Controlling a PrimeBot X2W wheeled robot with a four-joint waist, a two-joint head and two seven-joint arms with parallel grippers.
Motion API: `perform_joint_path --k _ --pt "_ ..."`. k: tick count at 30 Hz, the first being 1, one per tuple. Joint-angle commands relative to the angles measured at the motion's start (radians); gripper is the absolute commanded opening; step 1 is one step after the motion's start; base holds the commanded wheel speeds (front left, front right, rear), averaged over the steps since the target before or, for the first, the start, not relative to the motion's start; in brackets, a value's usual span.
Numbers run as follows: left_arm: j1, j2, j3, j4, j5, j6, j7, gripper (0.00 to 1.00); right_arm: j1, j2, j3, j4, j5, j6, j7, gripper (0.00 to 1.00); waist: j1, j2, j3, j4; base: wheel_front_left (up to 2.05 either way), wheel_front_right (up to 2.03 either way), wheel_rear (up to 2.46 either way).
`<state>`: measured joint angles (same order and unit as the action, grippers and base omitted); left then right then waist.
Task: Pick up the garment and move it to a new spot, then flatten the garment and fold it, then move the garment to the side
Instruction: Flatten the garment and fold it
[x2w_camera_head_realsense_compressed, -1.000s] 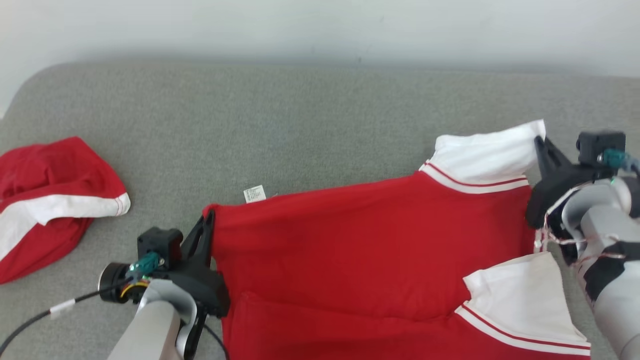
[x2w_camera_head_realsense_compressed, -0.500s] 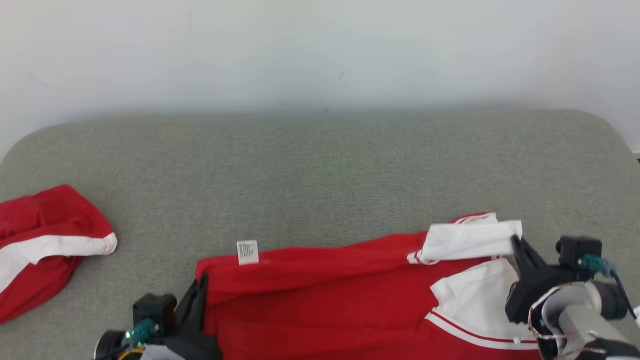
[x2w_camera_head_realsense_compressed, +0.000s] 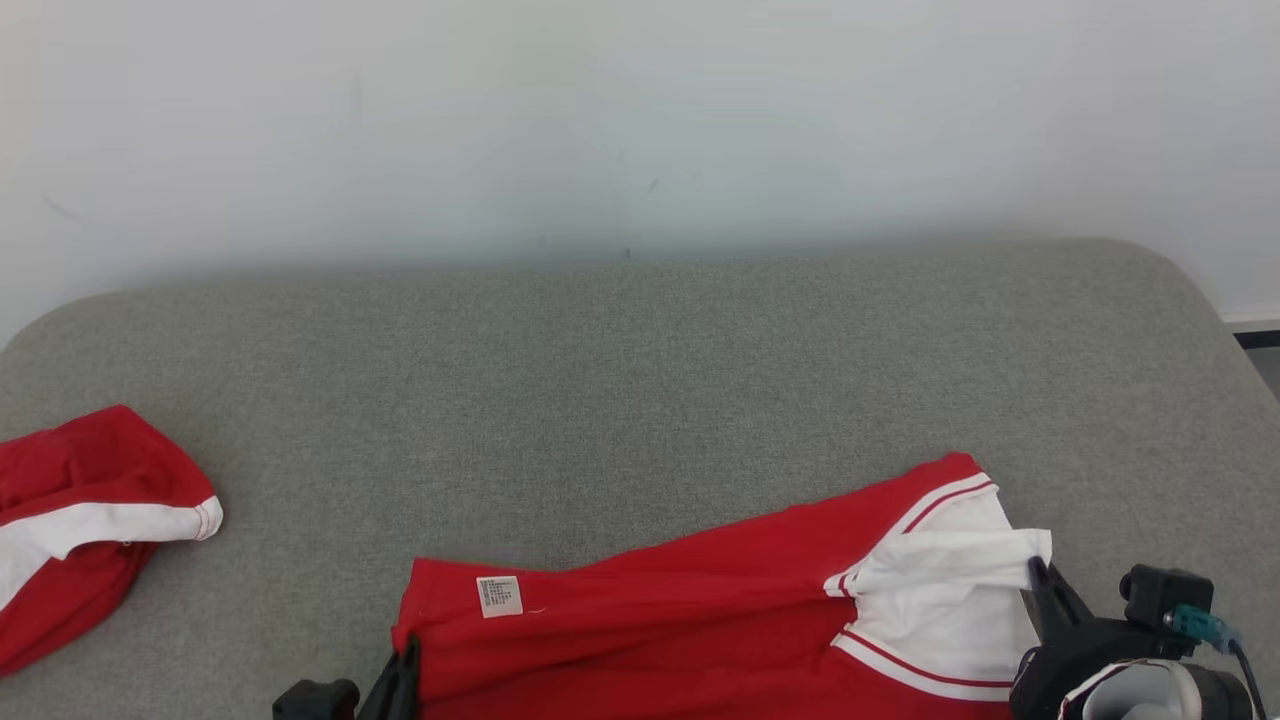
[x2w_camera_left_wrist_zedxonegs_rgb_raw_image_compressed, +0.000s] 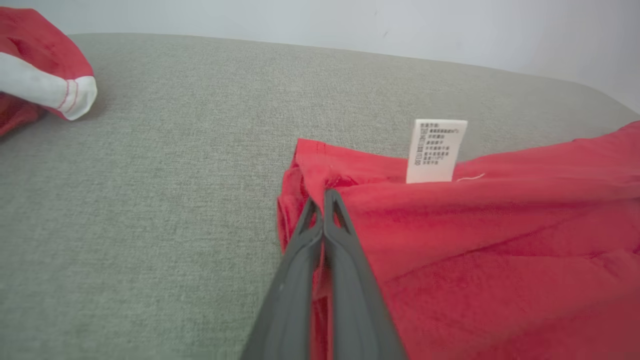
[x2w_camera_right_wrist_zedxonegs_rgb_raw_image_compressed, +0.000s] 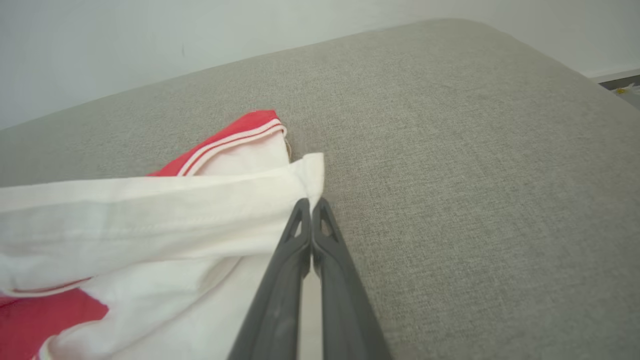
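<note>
1. A plain white wall runs across the back, matt and bare apart from a few small dark specks and a faint scuff towards its left.
2. The table stands against it, its top covered in grey woven fabric, with rounded far corners.
3. A soft shadow lies along the wall's foot where the table meets it.
4. Past the table's far right corner a dark strip borders a sliver of grey floor.
5. The light is even and diffuse, without hard shadows.

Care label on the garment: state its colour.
The care label is white with small dark print, clearest in the left wrist view.
</note>
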<state>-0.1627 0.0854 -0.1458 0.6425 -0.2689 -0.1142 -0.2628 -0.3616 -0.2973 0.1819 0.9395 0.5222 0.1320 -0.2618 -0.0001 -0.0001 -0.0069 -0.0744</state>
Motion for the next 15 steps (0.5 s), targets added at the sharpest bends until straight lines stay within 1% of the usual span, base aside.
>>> perform_joint_path --k 1,7,8,9,10,11,12,13,15 --pt "0.018 -0.004 0.015 -0.009 0.016 0.0 -0.003 0.0 0.027 0.015 -0.014 -0.011 -0.014 -0.002 -0.004 0.0 0.0001 0.0001 -0.004 0.0 0.0 0.0 0.0" --pt "0.053 -0.014 0.041 -0.027 0.037 -0.004 -0.003 0.0 0.067 0.043 -0.063 -0.042 -0.051 -0.002 -0.004 0.0 0.0001 0.0001 -0.008 -0.004 0.0 0.0 0.0" --pt "0.057 -0.015 0.045 -0.03 0.042 -0.005 -0.003 0.03 0.072 0.046 -0.07 -0.046 -0.058 -0.002 -0.004 0.0 0.0001 0.0001 -0.007 -0.004 0.0 0.0 0.0" --pt "0.062 -0.017 0.048 -0.033 0.046 -0.005 -0.003 0.16 0.077 0.05 -0.078 -0.048 -0.065 -0.002 -0.004 0.0 0.0001 0.0001 -0.007 -0.005 0.0 0.0 0.0" --pt "0.067 -0.02 0.05 -0.035 0.05 -0.006 -0.003 0.37 0.08 0.052 -0.086 -0.049 -0.072 -0.002 -0.004 0.13 0.0001 0.0001 -0.007 -0.006 0.0 0.0 0.0" --pt "0.073 -0.022 0.053 -0.039 0.054 -0.006 -0.003 0.85 0.082 0.052 -0.097 -0.052 -0.079 -0.002 -0.004 0.52 0.0001 0.0001 -0.007 -0.006 0.0 0.0 0.0" --pt "0.081 -0.024 0.058 -0.045 0.056 -0.006 -0.003 1.0 0.085 0.053 -0.111 -0.058 -0.085 -0.002 -0.004 1.0 0.0001 0.0001 -0.007 -0.007 0.0 0.0 0.0" --pt "0.088 -0.026 0.062 -0.051 0.061 -0.006 -0.003 1.0 0.09 0.057 -0.122 -0.062 -0.092 -0.002 -0.004 1.0 0.0001 0.0001 -0.007 -0.007 0.0 0.0 0.0" --pt "0.107 -0.029 0.076 -0.079 0.068 0.01 -0.003 1.0 0.102 0.06 -0.152 -0.083 -0.108 -0.002 -0.004 1.0 0.0001 0.0001 -0.011 -0.008 0.0 0.0 0.0"
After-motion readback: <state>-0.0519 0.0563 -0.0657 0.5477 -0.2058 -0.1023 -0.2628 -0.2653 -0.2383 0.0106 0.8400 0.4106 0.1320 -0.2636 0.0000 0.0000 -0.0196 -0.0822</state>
